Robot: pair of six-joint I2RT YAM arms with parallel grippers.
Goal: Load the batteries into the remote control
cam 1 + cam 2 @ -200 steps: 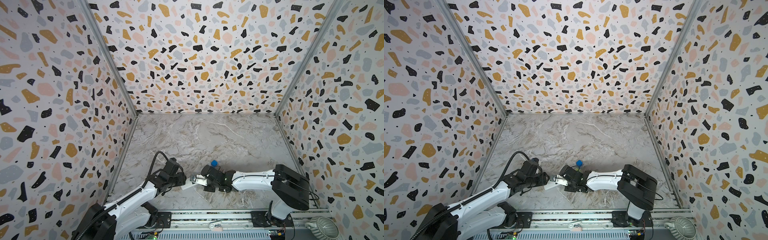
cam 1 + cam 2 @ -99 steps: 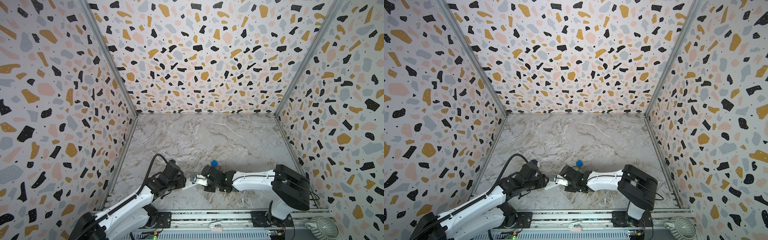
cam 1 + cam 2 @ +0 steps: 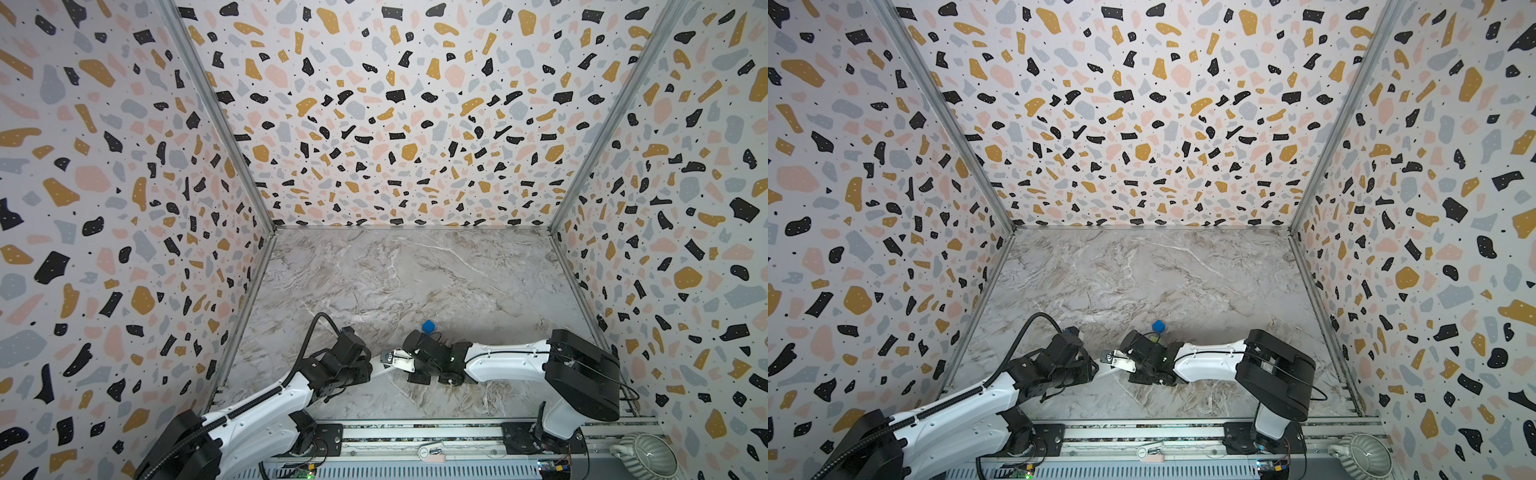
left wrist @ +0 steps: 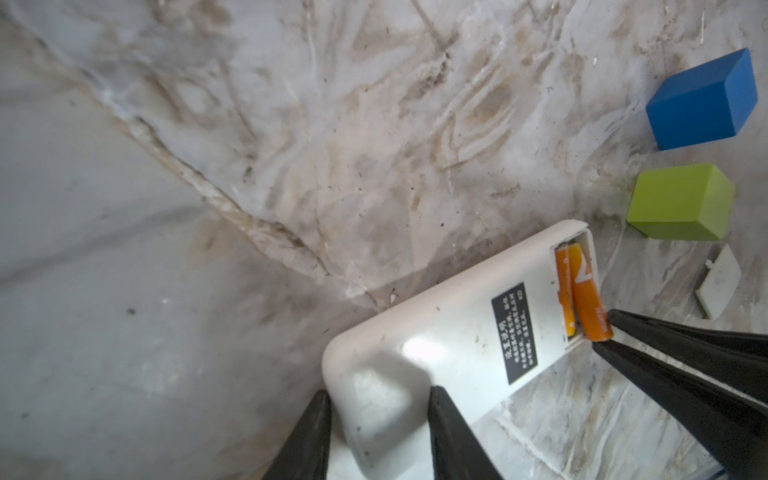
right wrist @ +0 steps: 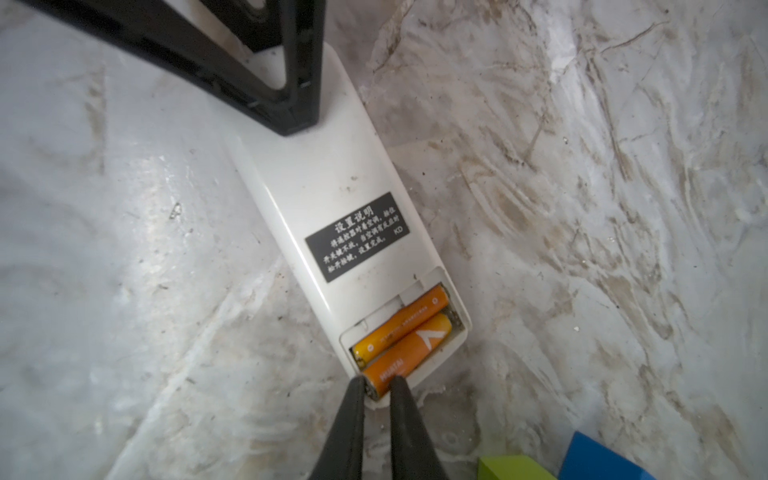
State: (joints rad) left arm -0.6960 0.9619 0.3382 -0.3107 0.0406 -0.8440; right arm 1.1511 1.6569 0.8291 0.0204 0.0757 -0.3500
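Pinching the raised end of the outer battery (image 5: pixel 409 349), the right gripper (image 5: pixel 377 384) is standing narrow, its two fingertips closed on the silvery cap. The battery's far end is sitting in the open bay while the held end is riding over the bay's rim. The inner battery (image 5: pixel 399 326) is lying flat in its slot beside it, the two touching along their length.

The remote control (image 5: pixel 332 187) is lying back-up near the front edge of the marble surface (image 3: pixel 415 270), left of its middle. The left gripper (image 4: pixel 380 399) is straddling the end away from the bay. One finger is sitting on the white back and the other is just off the side — whether they are actually clamping, I cannot tell.

Both batteries are looking light, stiff and smooth, so a round one is likely to roll or squirt from a pinch. Holding at the cap and then pressing down mid-body seems safest. The remote is probably light, slick plastic that is apt to skate — bracing it across its width suits it.

The loose white cover (image 4: pixel 719 286) is lying just beyond the bay end, near the green cube (image 4: pixel 681 203) and blue cube (image 4: pixel 702 99).
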